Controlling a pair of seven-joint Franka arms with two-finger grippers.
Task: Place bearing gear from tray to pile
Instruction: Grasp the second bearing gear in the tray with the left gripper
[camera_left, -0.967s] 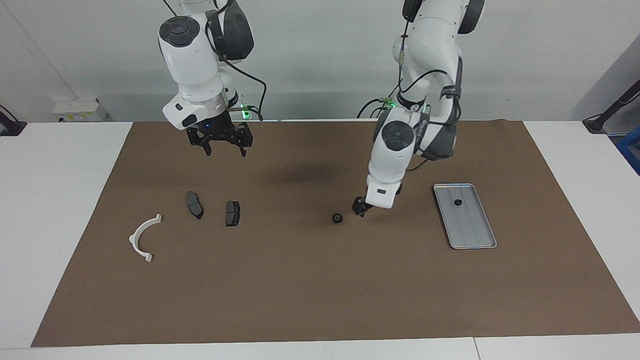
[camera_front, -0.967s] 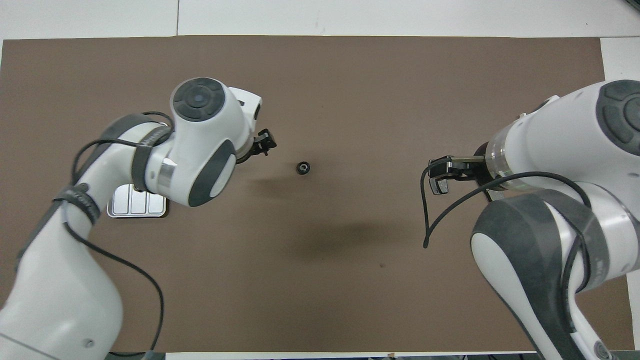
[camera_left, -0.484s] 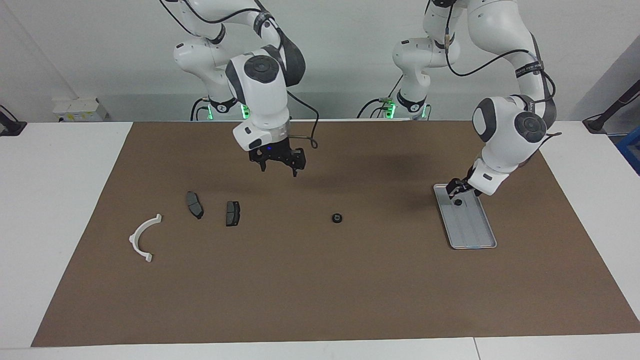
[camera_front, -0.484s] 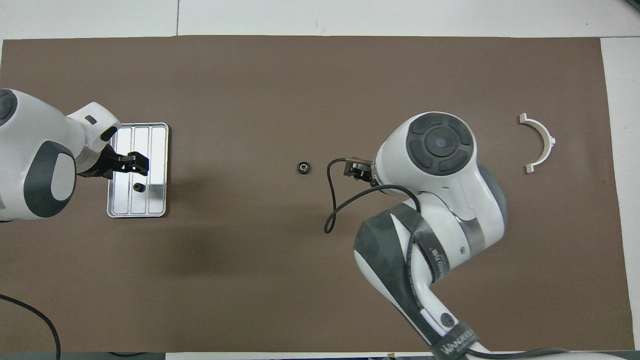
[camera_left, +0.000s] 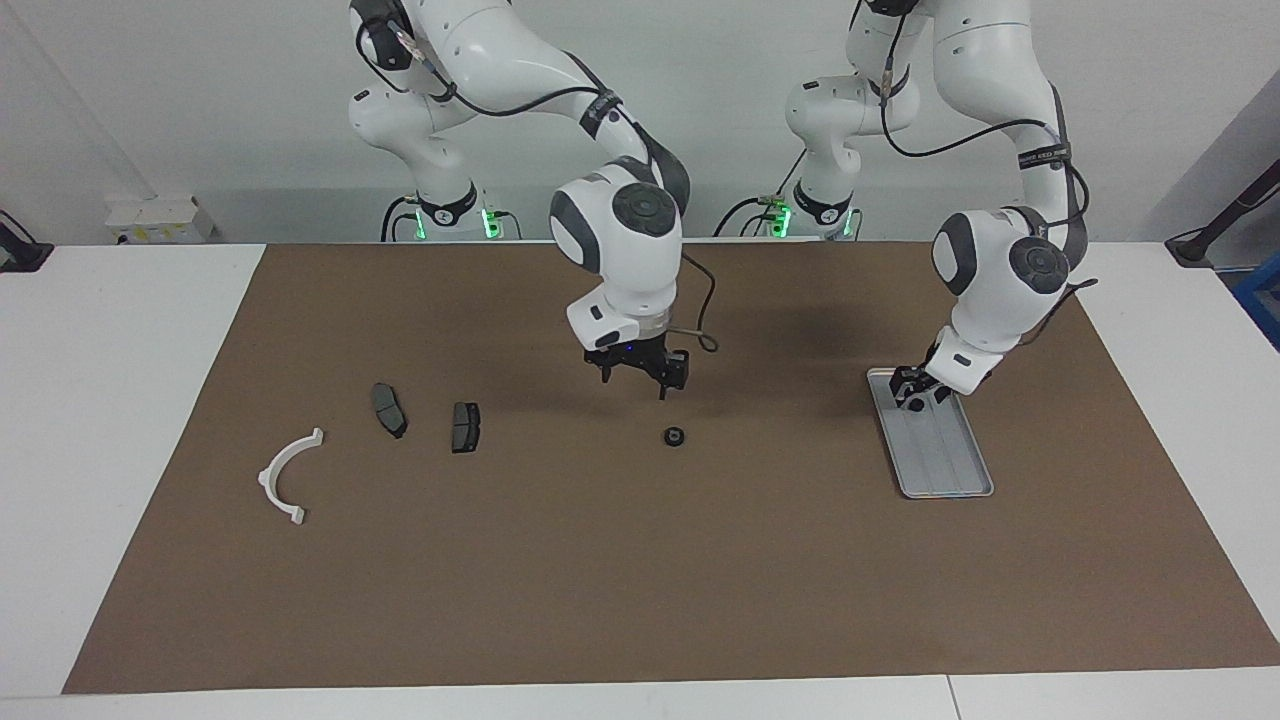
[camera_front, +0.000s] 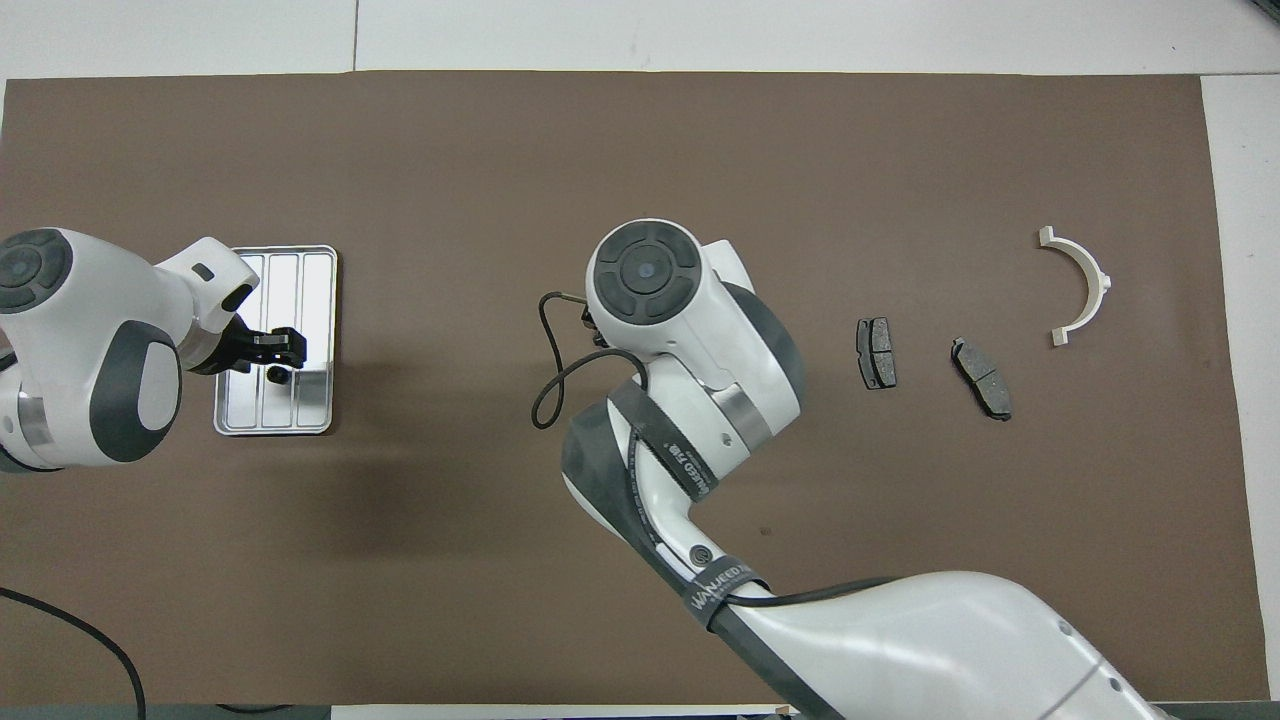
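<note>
The silver tray (camera_left: 945, 460) lies toward the left arm's end of the mat and shows in the overhead view (camera_front: 310, 290) too. A small black bearing gear (camera_front: 276, 375) sits on the tray's end nearer the robots. My left gripper (camera_left: 911, 391) is low over the tray, right at that gear (camera_left: 913, 404). A second black gear (camera_left: 675, 436) lies on the mat's middle; my right arm hides it in the overhead view. My right gripper (camera_left: 636, 376) hangs open well above the mat beside it. The pile is a white bracket (camera_left: 287, 475) and two brake pads (camera_left: 389, 409) (camera_left: 465, 426).
A brown mat (camera_left: 640, 590) covers the white table. In the overhead view the brake pads (camera_front: 876, 352) (camera_front: 981, 363) and the bracket (camera_front: 1078, 285) lie toward the right arm's end, apart from both grippers.
My left gripper left the middle gear, crossed to the tray and came down at the gear there. My right gripper swung from near the pile to the mat's middle and lower.
</note>
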